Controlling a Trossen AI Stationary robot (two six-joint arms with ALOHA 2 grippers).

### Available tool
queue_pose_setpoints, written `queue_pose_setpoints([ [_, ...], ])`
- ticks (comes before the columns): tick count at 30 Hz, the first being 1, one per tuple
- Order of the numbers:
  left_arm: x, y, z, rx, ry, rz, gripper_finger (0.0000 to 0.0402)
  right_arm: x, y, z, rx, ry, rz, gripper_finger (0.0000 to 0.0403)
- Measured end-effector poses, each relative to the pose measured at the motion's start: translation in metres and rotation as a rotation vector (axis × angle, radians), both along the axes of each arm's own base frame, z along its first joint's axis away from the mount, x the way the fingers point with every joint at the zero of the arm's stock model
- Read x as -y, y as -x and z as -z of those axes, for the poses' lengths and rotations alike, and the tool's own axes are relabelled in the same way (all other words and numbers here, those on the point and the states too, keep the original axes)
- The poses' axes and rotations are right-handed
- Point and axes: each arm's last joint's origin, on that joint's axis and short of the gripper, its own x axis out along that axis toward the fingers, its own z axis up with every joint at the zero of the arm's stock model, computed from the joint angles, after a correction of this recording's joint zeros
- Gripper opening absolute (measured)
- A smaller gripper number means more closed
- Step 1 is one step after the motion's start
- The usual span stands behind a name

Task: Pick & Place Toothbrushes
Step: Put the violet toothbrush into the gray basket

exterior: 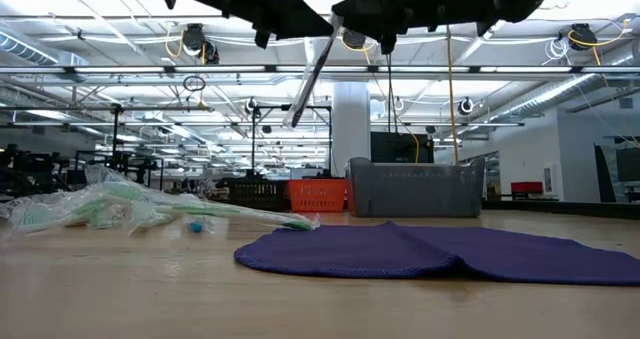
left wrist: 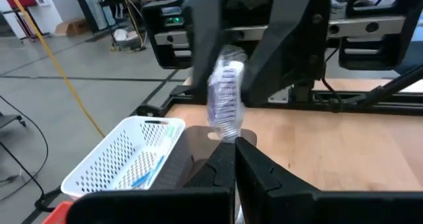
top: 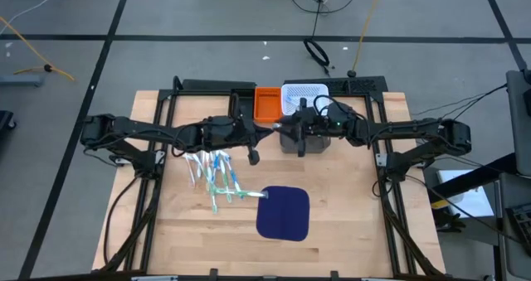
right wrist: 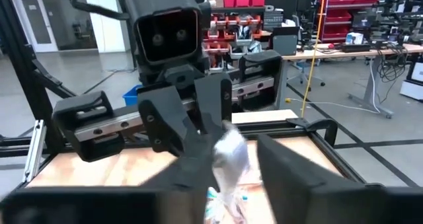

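One wrapped toothbrush (exterior: 310, 79) is up in the air between my two grippers, just left of the grey bin (top: 314, 142). My left gripper (top: 272, 129) comes from the table's left and is shut on it. My right gripper (top: 289, 132) comes from the right and faces the left one, with its fingers closed in on the brush head (left wrist: 226, 95). A pile of several white, green and blue toothbrushes (top: 214, 175) lies on the wooden table. It is left of the dark blue mat (top: 284, 213). My left gripper pinches the toothbrush just behind its head (left wrist: 232, 137) between its two fingers, which come level from the table's left. The head sticks out past the fingertips. The handle (exterior: 300, 104) hangs slanting down toward the near left, clear of the table. My right gripper has the wrapped brush head (right wrist: 228, 151) between its two fingers (left wrist: 281, 59). The fingers come level from the table's right, one on each side of the head. They lie right against the wrapper, and blur hides how far back the head reaches.
An orange bin (top: 267, 104) and a white mesh basket (top: 305, 93) stand at the table's far edge, behind the grey bin. Something blue lies in the white basket (left wrist: 125, 161). Black frame rails (top: 158, 148) run along both sides of the table.
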Motion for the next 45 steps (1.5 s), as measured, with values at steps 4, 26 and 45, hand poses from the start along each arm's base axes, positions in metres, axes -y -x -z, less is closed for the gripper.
queue_pose_setpoints([
  [4,0.0,0.0,0.0,0.0,0.0,-0.002,0.0,-0.001,0.0,0.001,-0.009,0.037,-0.002,0.0017],
  [26,0.001,0.017,0.011,-0.201,0.068,-0.089,0.011,0.001,0.042,-0.015,-0.186,0.09,0.09,0.0013],
  [45,0.033,0.021,0.02,-0.294,0.132,-0.017,0.0111,-0.007,0.083,0.038,-0.127,-0.007,0.172,0.0013],
])
